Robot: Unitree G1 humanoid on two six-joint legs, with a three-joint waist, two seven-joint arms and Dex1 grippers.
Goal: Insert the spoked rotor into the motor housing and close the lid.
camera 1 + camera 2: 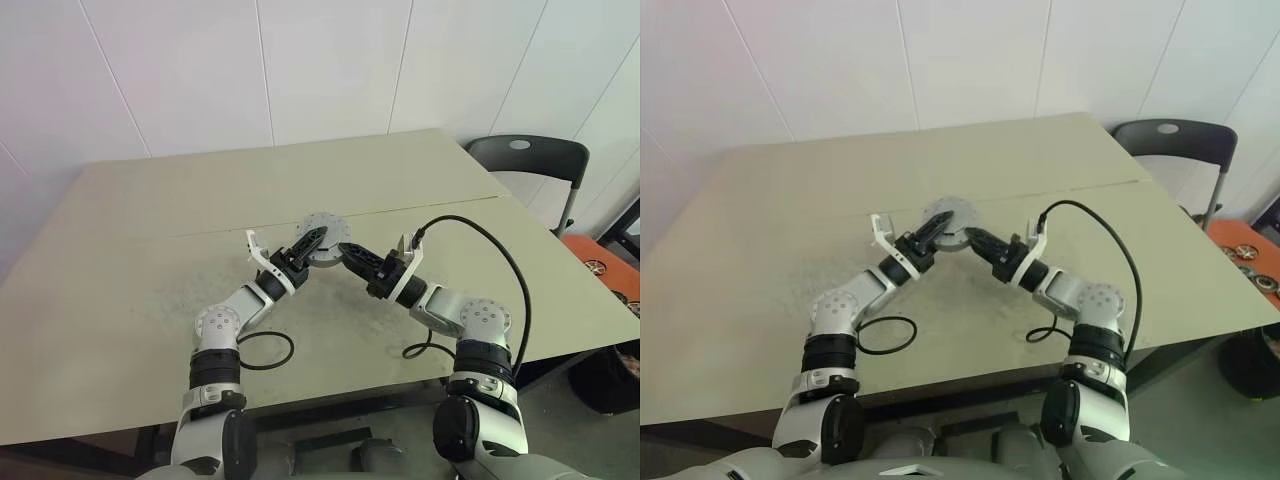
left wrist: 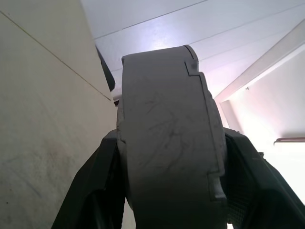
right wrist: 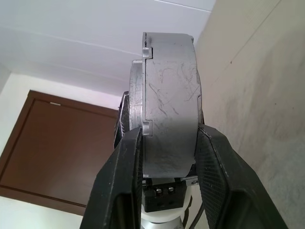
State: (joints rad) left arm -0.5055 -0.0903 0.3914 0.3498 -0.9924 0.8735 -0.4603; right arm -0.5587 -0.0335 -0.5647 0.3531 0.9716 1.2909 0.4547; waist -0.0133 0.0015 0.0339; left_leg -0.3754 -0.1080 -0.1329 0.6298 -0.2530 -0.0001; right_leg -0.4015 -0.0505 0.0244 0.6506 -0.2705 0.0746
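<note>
While both claws grip the motor housing (image 1: pixel 322 238) flat above the surface (image 1: pixel 150 230), left claw (image 1: pixel 310 240) and right claw (image 1: pixel 352 252) clamped, I judge letting go with the right claw comes next.

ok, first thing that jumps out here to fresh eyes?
The round grey motor housing, held up flat above the middle of the table, pinched from both sides by the left gripper and the right gripper. After that, the black cable looping off the right arm.
</note>
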